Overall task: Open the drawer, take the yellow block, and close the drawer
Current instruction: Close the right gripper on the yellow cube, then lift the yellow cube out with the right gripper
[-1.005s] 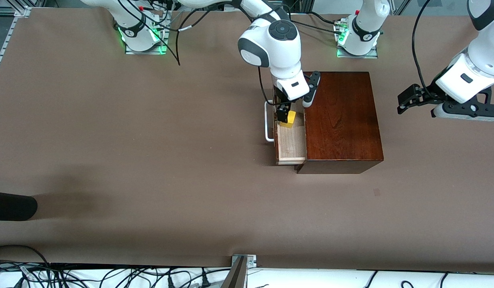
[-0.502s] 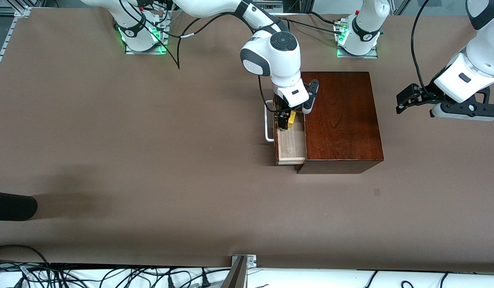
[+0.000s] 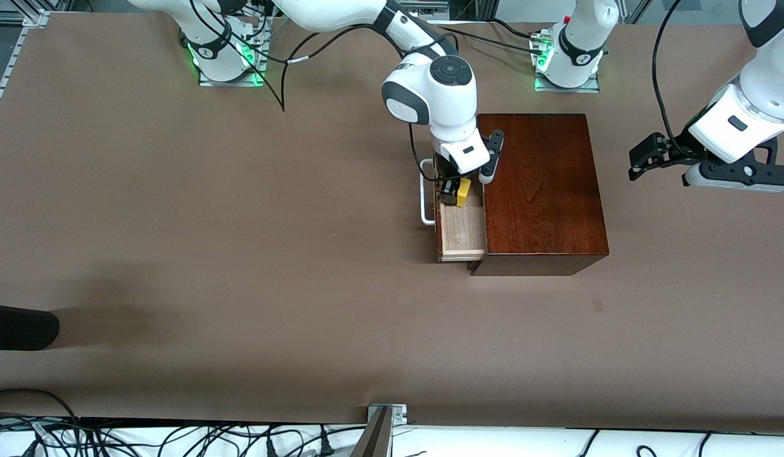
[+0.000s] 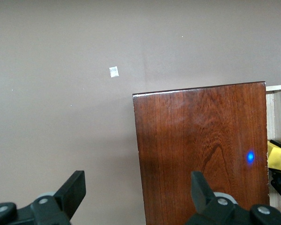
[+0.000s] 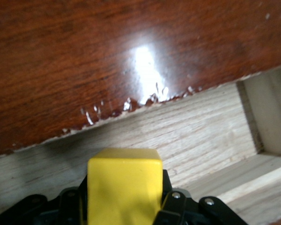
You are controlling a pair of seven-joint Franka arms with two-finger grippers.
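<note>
The dark reddish-brown wooden box [image 3: 541, 190] stands mid-table. Its drawer [image 3: 461, 231] is pulled out toward the right arm's end, showing the pale interior and the white bar handle [image 3: 425, 202]. My right gripper [image 3: 454, 190] is down in the drawer, at its end farther from the front camera, and is shut on the yellow block [image 3: 463, 192]. In the right wrist view the block [image 5: 124, 183] sits between the black fingers over the drawer floor [image 5: 201, 136]. My left gripper [image 3: 642, 160] waits open in the air beside the box; its wrist view [image 4: 136, 192] shows the box top [image 4: 201, 154].
A black object [image 3: 17, 327] lies at the table edge toward the right arm's end. A small tape mark [image 3: 598, 304] is on the table nearer the front camera than the box. Cables run along the front edge.
The right arm has shifted slightly over the drawer, and the block between its fingers moved a little with it. The left arm has barely moved.
</note>
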